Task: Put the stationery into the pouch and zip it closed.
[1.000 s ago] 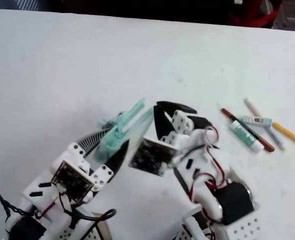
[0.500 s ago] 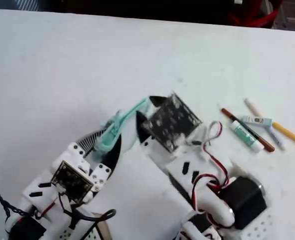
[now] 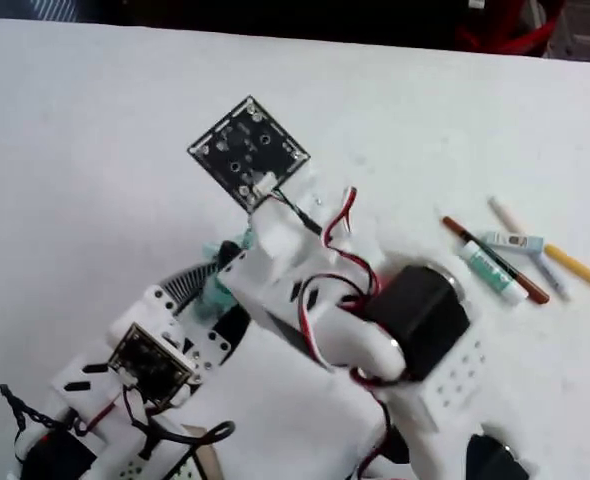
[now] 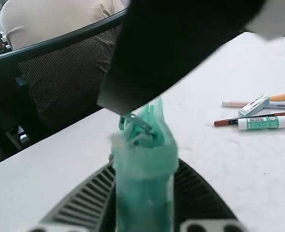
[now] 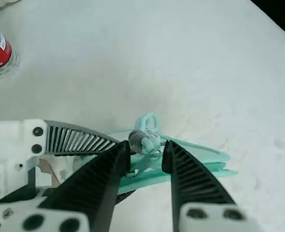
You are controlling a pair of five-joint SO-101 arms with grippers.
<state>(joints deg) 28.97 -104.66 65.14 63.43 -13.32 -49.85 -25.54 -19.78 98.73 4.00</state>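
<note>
The pouch (image 4: 145,164) is of thin teal plastic, half see-through and crumpled into a narrow shape. It is clamped in the left gripper (image 4: 145,191), and its small metal zipper pull (image 5: 141,137) sits near the fingertips. The stationery lies well apart from it on the table (image 3: 125,120), all close together: a brown pencil (image 3: 465,236), a white glue stick (image 3: 492,272) with a green label touching that pencil, a white and teal eraser (image 3: 512,242), a yellow pencil (image 3: 580,270) and a pale pen (image 3: 503,213).
</note>
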